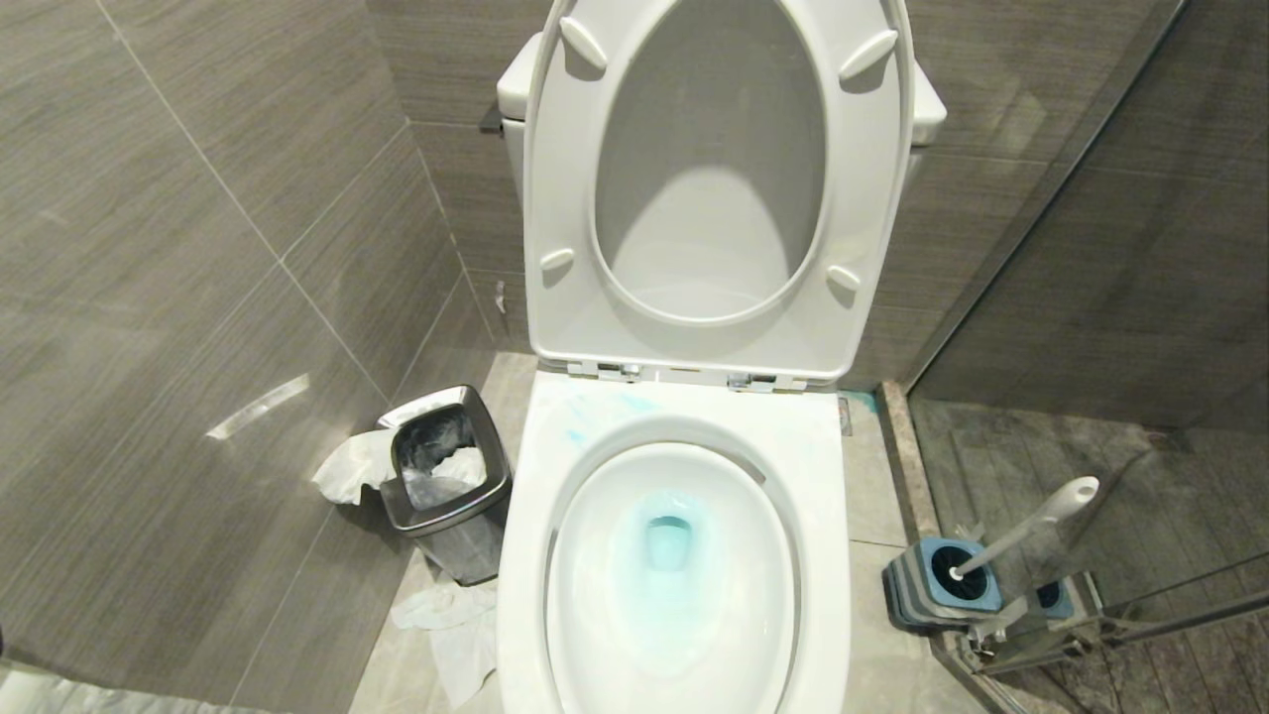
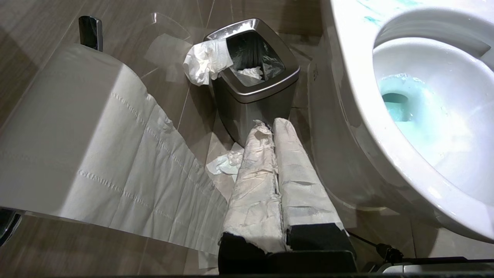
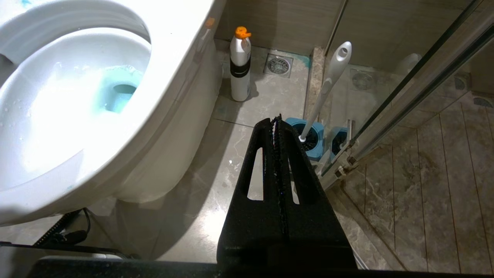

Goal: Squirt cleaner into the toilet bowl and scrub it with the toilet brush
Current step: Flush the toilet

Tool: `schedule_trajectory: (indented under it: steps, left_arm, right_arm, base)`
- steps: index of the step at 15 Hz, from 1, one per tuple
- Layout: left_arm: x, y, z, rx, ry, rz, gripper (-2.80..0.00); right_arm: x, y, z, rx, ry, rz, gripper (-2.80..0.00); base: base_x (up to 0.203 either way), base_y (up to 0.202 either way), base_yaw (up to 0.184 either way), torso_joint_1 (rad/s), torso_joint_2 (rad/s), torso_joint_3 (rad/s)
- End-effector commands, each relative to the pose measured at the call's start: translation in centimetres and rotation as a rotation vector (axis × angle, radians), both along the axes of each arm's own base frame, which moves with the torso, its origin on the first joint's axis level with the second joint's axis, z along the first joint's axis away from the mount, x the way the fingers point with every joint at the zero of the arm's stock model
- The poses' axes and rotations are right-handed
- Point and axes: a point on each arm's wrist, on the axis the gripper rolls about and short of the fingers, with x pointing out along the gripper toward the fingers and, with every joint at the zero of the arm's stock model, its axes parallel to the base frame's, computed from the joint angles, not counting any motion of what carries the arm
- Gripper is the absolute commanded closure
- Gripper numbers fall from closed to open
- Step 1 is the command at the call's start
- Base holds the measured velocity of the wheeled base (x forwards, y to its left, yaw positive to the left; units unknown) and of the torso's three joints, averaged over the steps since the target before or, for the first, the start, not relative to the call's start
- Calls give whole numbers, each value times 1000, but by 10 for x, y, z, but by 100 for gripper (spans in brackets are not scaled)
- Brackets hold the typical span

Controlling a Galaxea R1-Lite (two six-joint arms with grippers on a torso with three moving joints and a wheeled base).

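Note:
The white toilet bowl (image 1: 684,684) stands open, seat and lid raised. Turquoise cleaner (image 1: 666,543) tints the water in the basin and smears the rim (image 1: 595,412). The toilet brush (image 1: 1031,526) stands in its blue-and-grey holder (image 1: 937,585) on the floor to the right, its handle slanting up clear of the glass. Neither arm shows in the head view. My left gripper (image 2: 270,123), fingers wrapped in white paper, is shut and empty, low beside the bowl (image 2: 389,154). My right gripper (image 3: 277,120) is shut and empty, hanging short of the brush (image 3: 328,83) and holder (image 3: 308,139).
A steel bin (image 1: 446,486) with tissue stands left of the toilet; crumpled paper (image 1: 451,620) lies on the floor. A toilet roll (image 2: 65,131) hangs at the left. A white bottle with an orange cap (image 3: 240,63) stands by the bowl's right side. A glass shower partition (image 1: 1110,595) borders the right.

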Motion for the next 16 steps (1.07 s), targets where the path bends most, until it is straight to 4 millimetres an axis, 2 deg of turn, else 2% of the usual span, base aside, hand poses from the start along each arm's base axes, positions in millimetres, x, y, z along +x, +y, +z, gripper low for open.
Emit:
schedule_trajectory:
  steps: [1,10,13,15,16]
  left_arm:
    - [0,0,0,0,0,0,0]
    - [0,0,0,11,10,-2,0]
    - [0,0,1,64,-5,-18,0]
    - [-2,-1,7,91,-32,-43,0]
    - [-5,-1,18,94,-59,-67,0]
  right_arm:
    - [0,0,0,-1,2,1,0]
    - [0,0,0,-1,0,1,0]
    - [0,0,0,-1,2,1,0]
    - [0,0,0,-1,0,1,0]
    - [0,0,0,-1,1,1,0]
  base:
    - [0,0,0,0,0,0]
    - [0,0,0,0,0,0]
    - [0,0,0,0,0,0]
    - [0,0,0,0,0,0]
    - [0,0,0,0,0,0]
